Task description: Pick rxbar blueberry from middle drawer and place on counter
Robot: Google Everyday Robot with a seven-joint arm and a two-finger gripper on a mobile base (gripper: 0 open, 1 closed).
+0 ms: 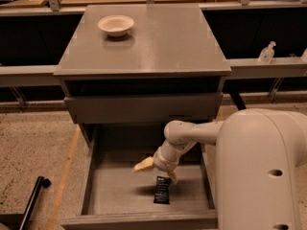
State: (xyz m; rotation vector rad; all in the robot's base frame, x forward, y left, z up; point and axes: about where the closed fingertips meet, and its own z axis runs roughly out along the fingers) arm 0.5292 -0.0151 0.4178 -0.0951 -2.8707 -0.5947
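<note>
The rxbar blueberry [162,189], a small dark wrapper with pale print, lies flat on the floor of the open middle drawer [115,195], right of centre near the front. My gripper [157,171] hangs inside the drawer just above and behind the bar. It is open and empty: one cream finger [143,165] points left and the other [171,177] sits close above the bar's top end. The counter [158,42] is the flat grey top of the cabinet above.
A cream bowl [115,25] sits on the counter's back left. The closed upper drawer front [144,108] overhangs the back of the open drawer. My arm's large white body [261,171] fills the lower right. A black handle [33,195] lies on the floor at left.
</note>
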